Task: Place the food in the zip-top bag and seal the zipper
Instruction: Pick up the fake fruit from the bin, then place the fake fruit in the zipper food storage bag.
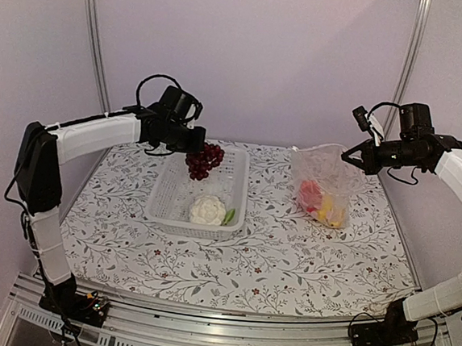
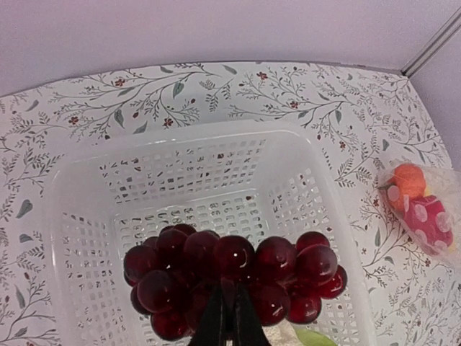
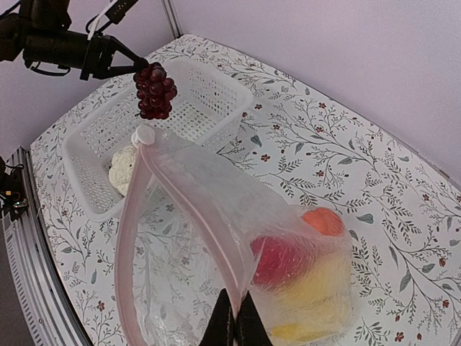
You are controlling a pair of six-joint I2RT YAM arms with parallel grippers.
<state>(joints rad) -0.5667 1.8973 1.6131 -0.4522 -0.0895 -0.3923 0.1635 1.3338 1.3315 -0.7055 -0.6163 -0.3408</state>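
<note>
**Here: grapes held above the basket, bag lifted by its mouth**

The left gripper (image 1: 194,147) is pinched tight on the grapes (image 1: 204,161), a dark purple-red bunch of glossy round beads. It hangs in the air above the far end of the white slotted basket (image 1: 160,191). In the left wrist view the fingers (image 2: 230,317) meet at the bunch's top. The white cauliflower (image 1: 207,210) lies at the basket's near end, a green leaf beside it.

The right gripper (image 1: 352,158) is clamped on the mouth edge of the zip-top bag (image 1: 327,185), which stands lifted to the right of the basket, well apart from it, its bottom on the flower-patterned table (image 1: 288,259). The bag is clear and crinkled. Its pinkish zipper (image 3: 124,238) gapes in a long loop, with a white slider (image 3: 144,135) at the far end. Low in the bag sit a red piece (image 3: 277,259), an orange piece (image 3: 324,222) and yellow pieces (image 3: 317,295).
</note>
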